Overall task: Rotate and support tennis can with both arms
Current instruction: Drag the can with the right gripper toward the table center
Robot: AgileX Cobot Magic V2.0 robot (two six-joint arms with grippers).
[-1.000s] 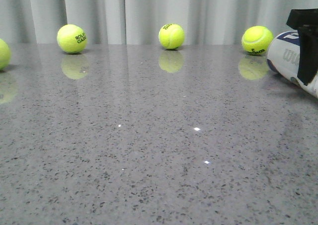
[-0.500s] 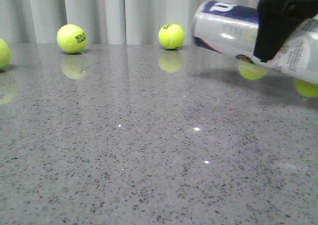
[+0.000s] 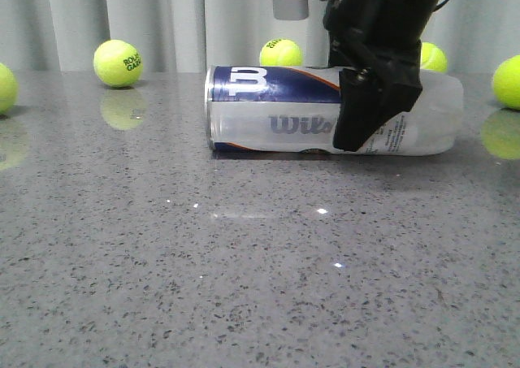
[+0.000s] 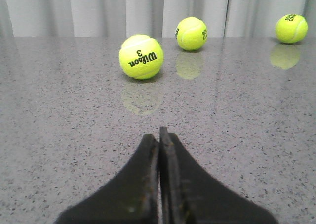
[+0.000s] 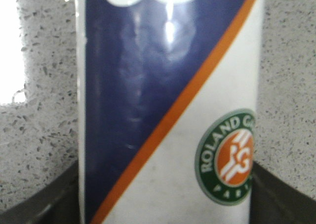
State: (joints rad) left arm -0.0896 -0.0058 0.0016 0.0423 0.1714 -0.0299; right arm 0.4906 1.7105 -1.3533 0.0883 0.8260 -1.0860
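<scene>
The tennis can (image 3: pixel 276 116) lies on its side at the middle of the grey table, its silver rim end to the left and its clear end to the right. It touches the table. My right gripper (image 3: pixel 370 116) comes down from above and is shut on the can right of its middle. In the right wrist view the can (image 5: pixel 168 110) fills the frame with its navy label, orange stripe and Roland Garros logo, between the right gripper's (image 5: pixel 165 204) two fingers. My left gripper (image 4: pixel 159 135) is shut and empty, low over the table, and out of the front view.
Tennis balls lie along the back of the table: (image 3: pixel 118 62), (image 3: pixel 280 53), (image 3: pixel 435 57), one at the left edge (image 3: pixel 2 88) and one at the right edge (image 3: pixel 508 82). Ahead of the left gripper are a Wilson 3 ball (image 4: pixel 141 56) and two farther balls (image 4: pixel 191 33), (image 4: pixel 291 28). A curtain hangs behind.
My right arm has carried the can from the far right edge to the middle of the table and turned it level.
</scene>
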